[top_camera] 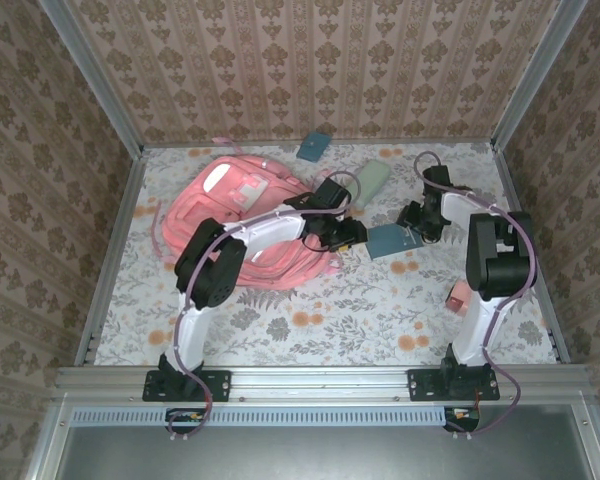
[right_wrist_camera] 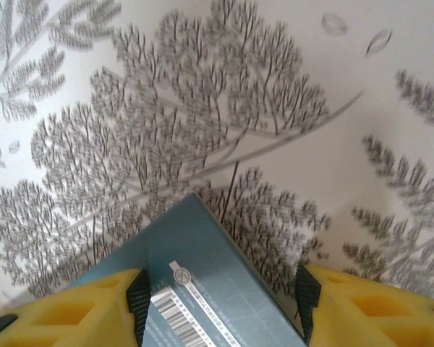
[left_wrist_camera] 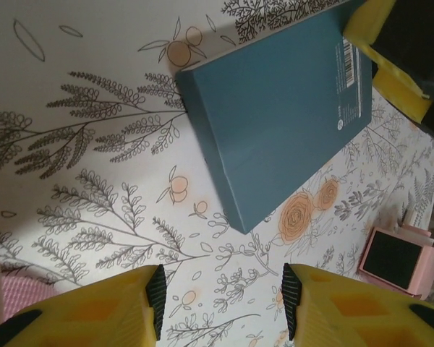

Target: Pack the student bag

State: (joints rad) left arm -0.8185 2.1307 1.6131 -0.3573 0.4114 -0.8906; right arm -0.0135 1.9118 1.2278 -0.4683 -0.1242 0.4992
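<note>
now right fingers closing on teal book; left fingers spread (empty).

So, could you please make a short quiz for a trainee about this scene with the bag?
1. Which hand is closing its fingers on the teal book? A: left hand; B: right hand.
2. True or false: the teal book lies inside the student bag.
3. Fill in: the left hand's jaws are ___, with nothing between them.
Key: 1 B; 2 false; 3 open.
</note>
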